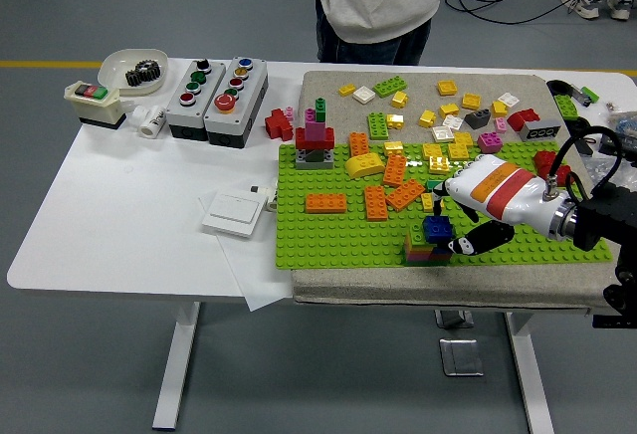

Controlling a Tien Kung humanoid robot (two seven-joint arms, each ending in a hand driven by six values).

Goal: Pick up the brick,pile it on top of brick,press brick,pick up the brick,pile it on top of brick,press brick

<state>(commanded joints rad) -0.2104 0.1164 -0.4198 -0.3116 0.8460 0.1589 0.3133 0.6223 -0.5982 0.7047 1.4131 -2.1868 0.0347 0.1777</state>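
Fingers of our white right hand sit beside the small blue plastic brick seated atop the multicoloured brick stack on the green studded baseplate. If we press off-centre, we risk tilting the brick or toppling the stack.

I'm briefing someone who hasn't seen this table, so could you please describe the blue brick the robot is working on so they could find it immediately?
Start at the green baseplate on the right half of the white table and follow its near edge to the right hand. Just left of that hand stands a short multicoloured stack; the blue brick sits on top. It is the only dark blue brick there, its neighbours being orange, yellow or green.
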